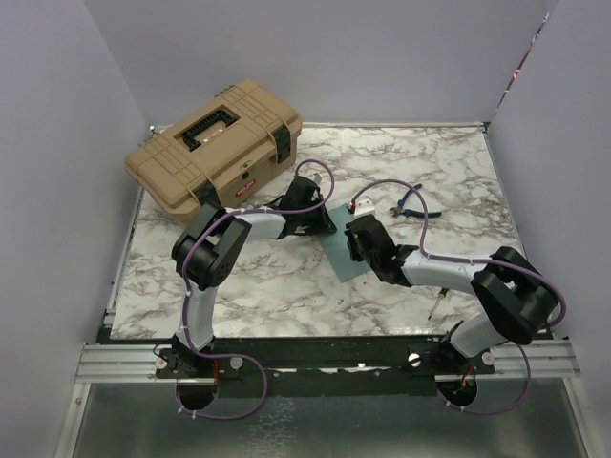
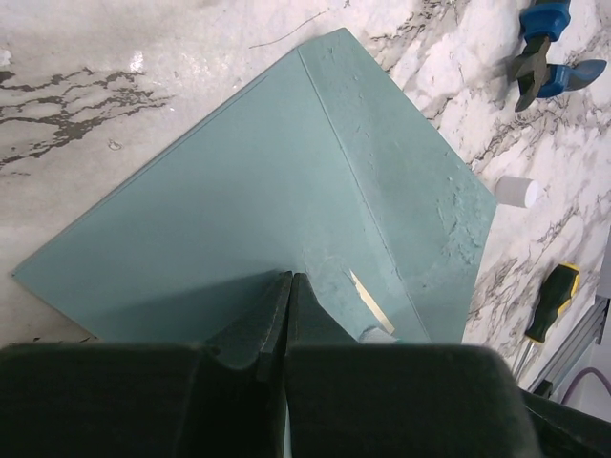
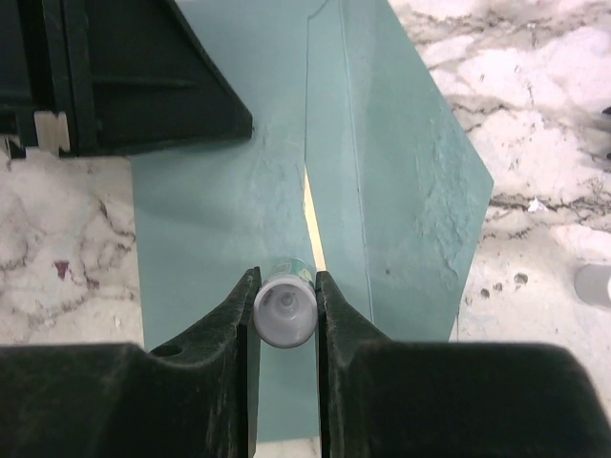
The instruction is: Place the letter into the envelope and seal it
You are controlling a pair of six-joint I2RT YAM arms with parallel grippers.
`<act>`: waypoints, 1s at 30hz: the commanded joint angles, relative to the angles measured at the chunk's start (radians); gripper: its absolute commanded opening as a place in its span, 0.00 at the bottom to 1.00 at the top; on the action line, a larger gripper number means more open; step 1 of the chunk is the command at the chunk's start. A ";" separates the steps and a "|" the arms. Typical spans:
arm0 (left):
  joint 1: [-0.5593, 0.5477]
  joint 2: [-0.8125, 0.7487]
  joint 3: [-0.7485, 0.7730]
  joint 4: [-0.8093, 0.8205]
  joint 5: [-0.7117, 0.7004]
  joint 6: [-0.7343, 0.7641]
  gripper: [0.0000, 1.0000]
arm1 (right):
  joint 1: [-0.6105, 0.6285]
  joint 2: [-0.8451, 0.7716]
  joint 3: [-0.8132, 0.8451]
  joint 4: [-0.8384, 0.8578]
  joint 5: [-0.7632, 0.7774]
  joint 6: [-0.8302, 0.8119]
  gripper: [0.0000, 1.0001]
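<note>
The teal envelope (image 1: pixel 341 258) (image 2: pixel 239 210) (image 3: pixel 401 162) lies flat on the marble table, its flap spread open. A thin cream sliver of the letter (image 3: pixel 312 224) (image 2: pixel 368 301) shows at the envelope's mouth; the rest is hidden inside. My left gripper (image 2: pixel 289 279) (image 1: pixel 320 225) is shut with nothing between its fingers, its tips resting on the envelope. My right gripper (image 3: pixel 284 284) (image 1: pixel 359 239) is shut on a grey-white glue stick (image 3: pixel 284 310), held upright with its far end down at the envelope's mouth.
A tan toolbox (image 1: pixel 215 143) stands at the back left. Blue-handled pliers (image 1: pixel 412 205) (image 2: pixel 549 57) and a small white cap (image 1: pixel 363 204) (image 2: pixel 518 191) lie right of the envelope. A yellow-and-black screwdriver (image 2: pixel 549 303) lies nearer the front rail.
</note>
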 commanded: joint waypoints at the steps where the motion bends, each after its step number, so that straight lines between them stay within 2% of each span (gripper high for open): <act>1: 0.011 0.077 -0.028 -0.135 -0.059 0.031 0.00 | 0.006 0.096 -0.007 0.087 0.088 0.023 0.00; 8: 0.012 0.084 -0.030 -0.135 -0.047 0.034 0.00 | 0.006 0.203 0.054 0.220 0.153 0.012 0.00; 12: 0.014 0.084 -0.029 -0.135 -0.044 0.032 0.00 | 0.005 0.236 0.096 0.209 0.140 0.004 0.00; 23: 0.026 0.080 -0.027 -0.168 -0.058 0.025 0.00 | 0.006 0.043 -0.037 0.020 0.023 0.087 0.00; 27: 0.028 0.083 -0.013 -0.180 -0.058 0.028 0.00 | 0.007 -0.022 -0.075 -0.010 -0.017 0.099 0.00; 30: 0.028 0.082 -0.010 -0.180 -0.058 0.028 0.00 | 0.006 -0.005 -0.062 0.004 -0.011 0.095 0.00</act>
